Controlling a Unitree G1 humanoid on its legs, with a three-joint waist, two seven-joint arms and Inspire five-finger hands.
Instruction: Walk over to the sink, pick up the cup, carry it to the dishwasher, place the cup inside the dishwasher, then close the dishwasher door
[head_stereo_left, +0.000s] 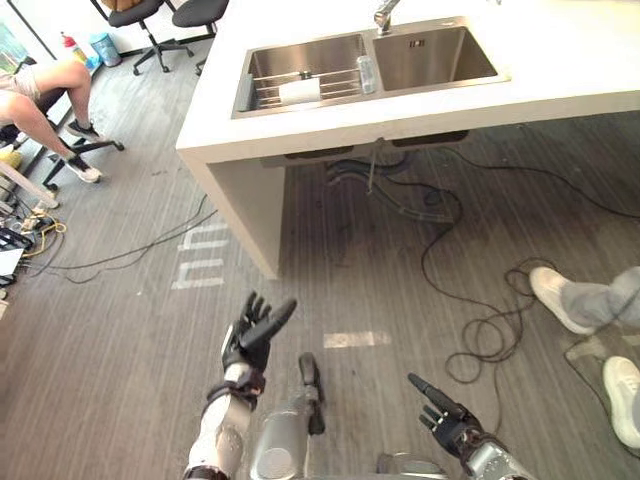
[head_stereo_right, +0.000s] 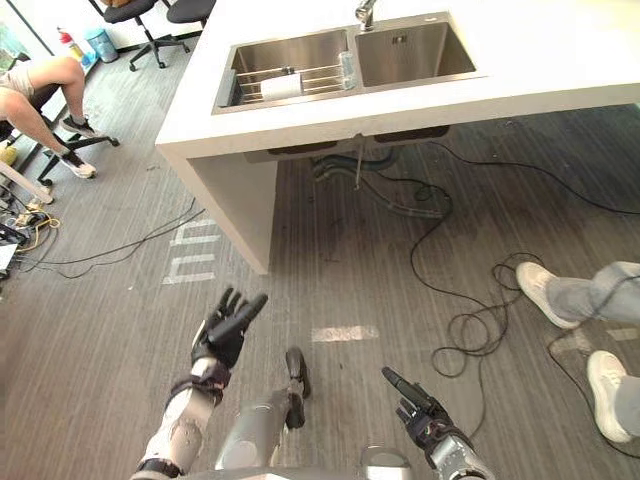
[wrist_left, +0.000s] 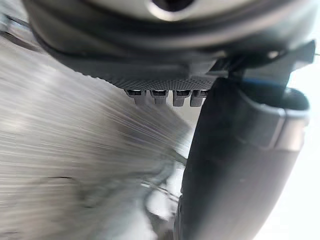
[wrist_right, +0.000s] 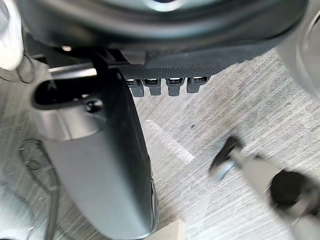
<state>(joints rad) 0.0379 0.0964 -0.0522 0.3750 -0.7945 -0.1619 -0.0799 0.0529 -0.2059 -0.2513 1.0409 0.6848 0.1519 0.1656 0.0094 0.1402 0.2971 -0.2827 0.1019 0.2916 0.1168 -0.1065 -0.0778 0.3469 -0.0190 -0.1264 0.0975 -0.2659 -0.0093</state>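
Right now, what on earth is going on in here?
A humanoid robot stands on the grey floor, short of the white counter with its double steel sink. Its left hand and right hand are open, holding nothing. A white cylinder, perhaps the cup, lies on the wire rack in the sink's left basin. A seated person is off to the left.

Lab kitchen: sink (head_stereo_left: 440, 55), office chairs (head_stereo_left: 150, 20), cables (head_stereo_left: 470, 330)

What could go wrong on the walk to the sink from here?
Black cables trail over the floor before the counter; a foot could snag one.
A person's shoe is close on the right; drifting that way risks contact.
The clear cup is close by the sink divider, likely awkward for the left hand or right hand, both open now.
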